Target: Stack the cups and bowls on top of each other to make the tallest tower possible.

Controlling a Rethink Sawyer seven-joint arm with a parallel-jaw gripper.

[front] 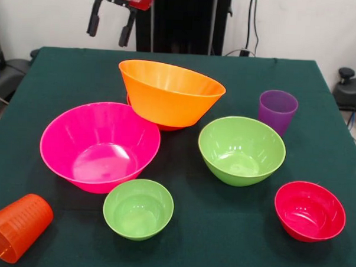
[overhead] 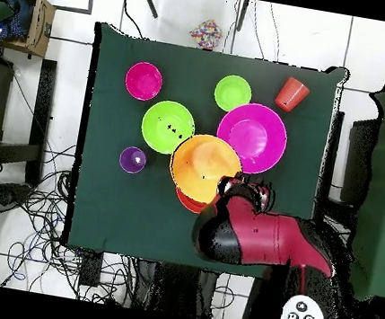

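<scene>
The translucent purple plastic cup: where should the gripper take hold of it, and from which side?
Probably by the rim, coming straight down from above. The translucent purple plastic cup stands upright with its mouth open, apart from the medium lime green plastic bowl beside it, so one finger could go inside and one outside the thin wall. The gripper hangs open above the table, beside the large orange bowl.

Up at eleven o'clock the gripper (front: pixel 110 25) hangs clear above the tabletop (front: pixel 320 116), jaws parted, nothing between them. Dead centre, tipping toward twelve, the large orange bowl (front: pixel 170 92) sits tilted on a red-orange bowl (front: pixel 166 126) peeking out beneath. The large pink bowl (front: pixel 99 145) sits at nine, the medium green bowl (front: pixel 241 150) at three. The purple cup (front: pixel 277 110) stands upright at two. The small green bowl (front: pixel 138 208) is at six, the small crimson bowl (front: pixel 309 211) at four, and the orange cup (front: pixel 16 226) lies on its side at eight.
</scene>
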